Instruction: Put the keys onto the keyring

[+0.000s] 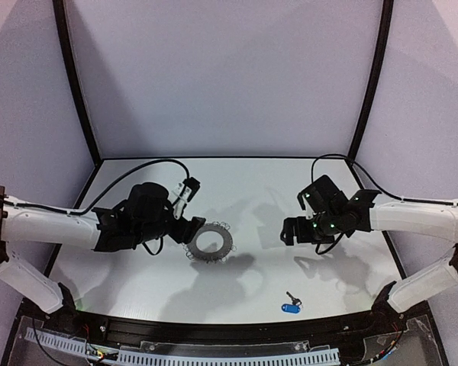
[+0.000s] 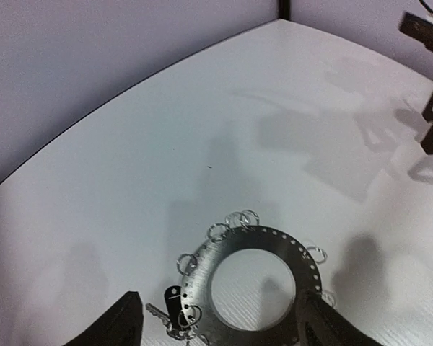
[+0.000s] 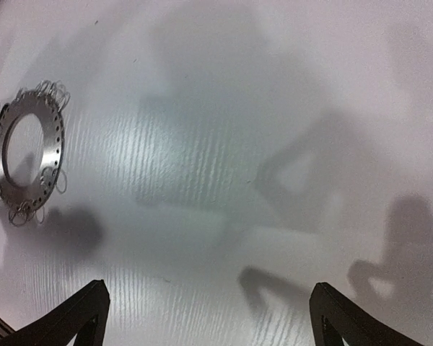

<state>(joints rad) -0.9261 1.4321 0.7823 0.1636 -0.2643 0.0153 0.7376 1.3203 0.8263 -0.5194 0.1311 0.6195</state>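
Loops (image 2: pixel 239 218) of silver wire fringe the keyring (image 1: pixel 199 242), a flat dark grey disc lying on the white table (image 1: pixel 252 183) left of centre, just in front of the left gripper (image 2: pixel 221 297). That gripper's jaws stand wide apart and grip nothing. In the left wrist view its two dark fingers (image 2: pixel 119 324) flank the near part of the disc, one clear of the rim and the other right at it, though whether that one touches cannot be told. A black-headed key (image 2: pixel 174 302) lies at the disc's edge among the loops, near the clear finger; whether it is threaded onto a loop is too small to tell. The blue-tagged key (image 1: pixel 291 308) lies on the table near the front edge, well apart from the keyring and towards the right arm's side. The right gripper (image 3: pixel 209 303) hovers over the table to the right of the disc, its jaws spread wide and holding nothing, with the keyring at the far left of its wrist view.
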